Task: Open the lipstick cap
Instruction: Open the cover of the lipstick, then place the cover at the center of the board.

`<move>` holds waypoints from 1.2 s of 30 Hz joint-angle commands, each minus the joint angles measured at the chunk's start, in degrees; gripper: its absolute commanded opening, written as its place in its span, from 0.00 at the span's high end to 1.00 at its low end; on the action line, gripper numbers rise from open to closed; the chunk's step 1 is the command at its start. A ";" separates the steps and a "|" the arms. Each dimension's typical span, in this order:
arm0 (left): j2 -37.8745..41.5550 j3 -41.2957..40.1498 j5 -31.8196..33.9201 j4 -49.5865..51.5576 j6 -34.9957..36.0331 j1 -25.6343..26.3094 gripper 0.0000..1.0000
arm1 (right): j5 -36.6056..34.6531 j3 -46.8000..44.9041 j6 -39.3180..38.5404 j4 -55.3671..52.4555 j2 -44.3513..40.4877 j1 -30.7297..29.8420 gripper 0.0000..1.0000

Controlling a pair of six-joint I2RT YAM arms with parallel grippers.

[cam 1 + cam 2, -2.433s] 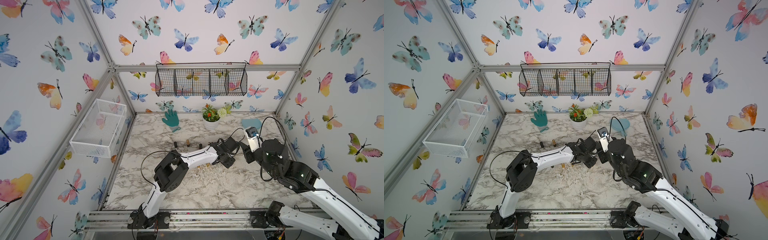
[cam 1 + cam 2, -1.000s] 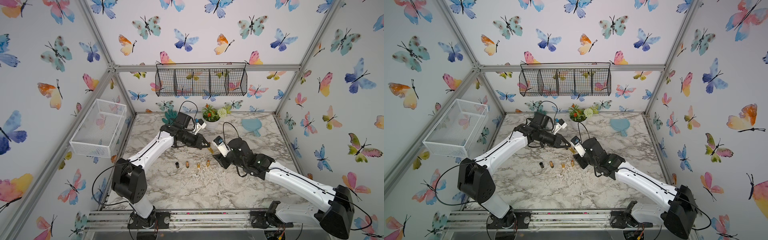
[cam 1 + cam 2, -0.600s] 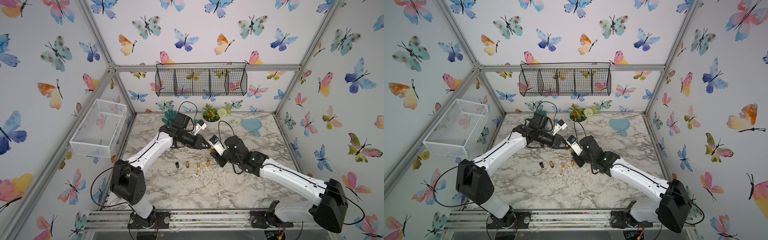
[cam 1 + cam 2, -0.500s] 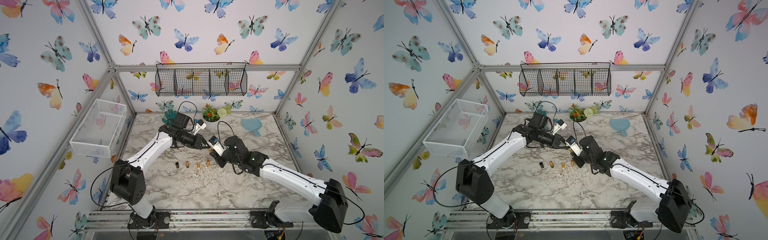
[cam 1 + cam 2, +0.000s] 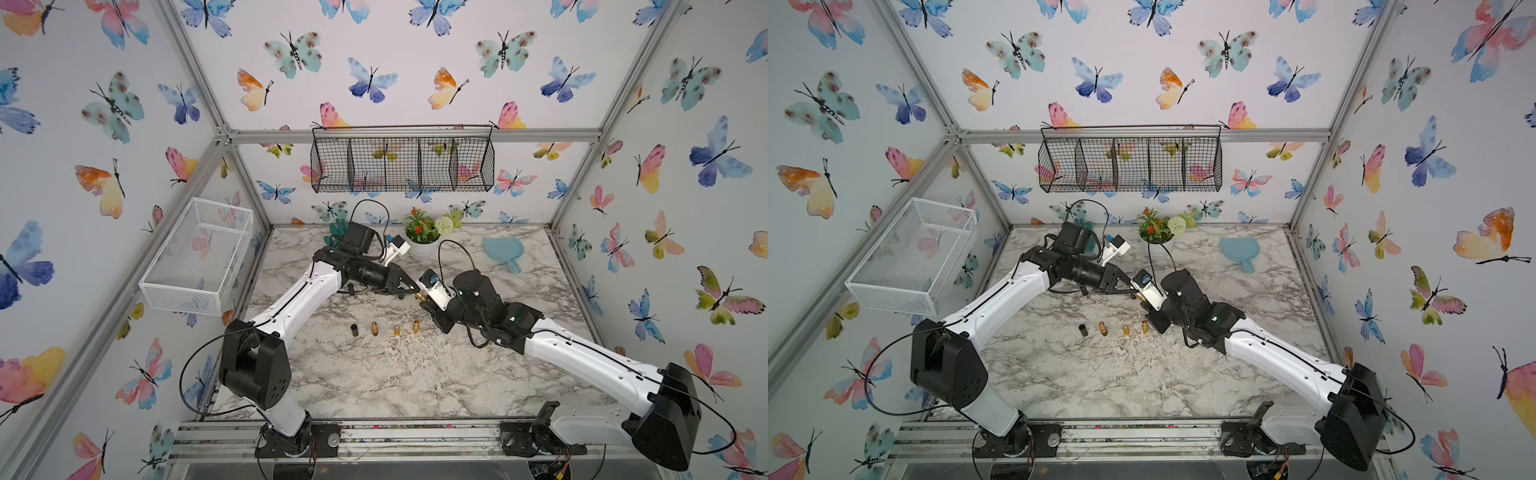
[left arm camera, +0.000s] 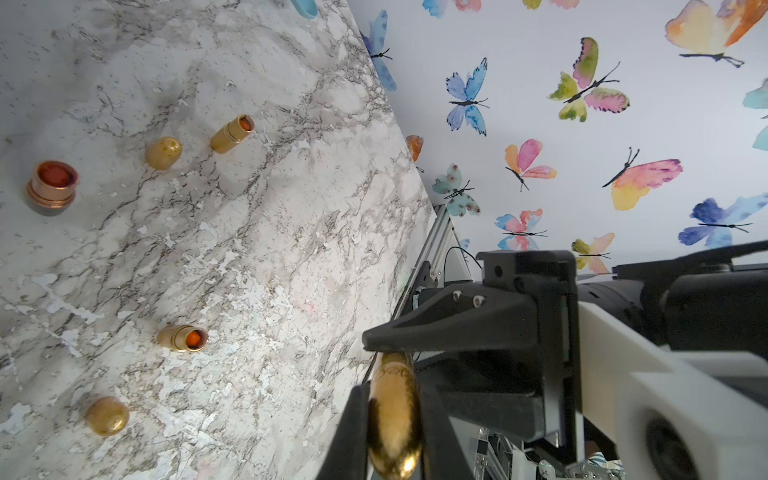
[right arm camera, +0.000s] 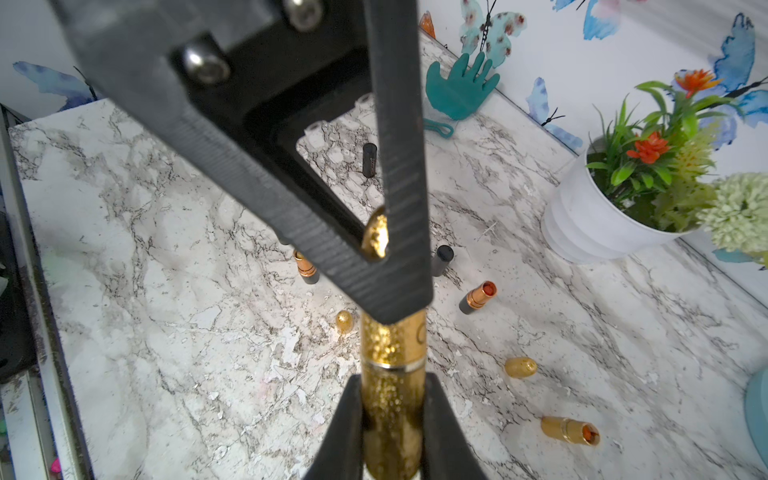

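As the left arm (image 5: 303, 296) and right arm (image 5: 582, 362) stretch inward, both jaws clamp opposite ends of the lipstick (image 7: 390, 347).

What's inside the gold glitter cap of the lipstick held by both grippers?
Nothing inside shows: the gold glitter cap sits closed on its tube at the silver ring, covering the lipstick stick. The left gripper hides much of the cap; the right gripper holds the tube.

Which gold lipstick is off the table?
The glittery gold lipstick clamped between the left gripper and right gripper, capped; the other gold tubes sit open on the marble table.
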State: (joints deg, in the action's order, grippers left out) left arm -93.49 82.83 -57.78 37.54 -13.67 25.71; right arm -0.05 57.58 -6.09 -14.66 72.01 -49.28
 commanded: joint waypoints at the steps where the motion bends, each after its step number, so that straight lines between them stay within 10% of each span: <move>1: 1.63 1.11 3.53 -0.87 -1.09 -5.63 1.00 | -5.11 -2.20 1.23 -7.11 -3.59 0.63 0.98; 10: 2.37 -0.29 7.09 -3.09 -5.13 -7.46 1.00 | -8.51 -2.61 2.79 -8.42 -5.83 0.67 0.97; 22: -9.72 2.87 50.88 -8.26 -2.93 18.06 1.00 | -11.31 4.81 2.51 -12.60 -19.24 0.67 0.97; 36: -23.09 2.70 59.10 -11.08 -0.52 28.29 0.99 | -14.27 1.26 2.99 -11.44 -20.67 0.67 0.96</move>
State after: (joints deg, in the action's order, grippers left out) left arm -114.19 84.84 -2.07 26.83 -15.64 53.15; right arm -12.84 59.68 -3.88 -26.44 51.92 -48.73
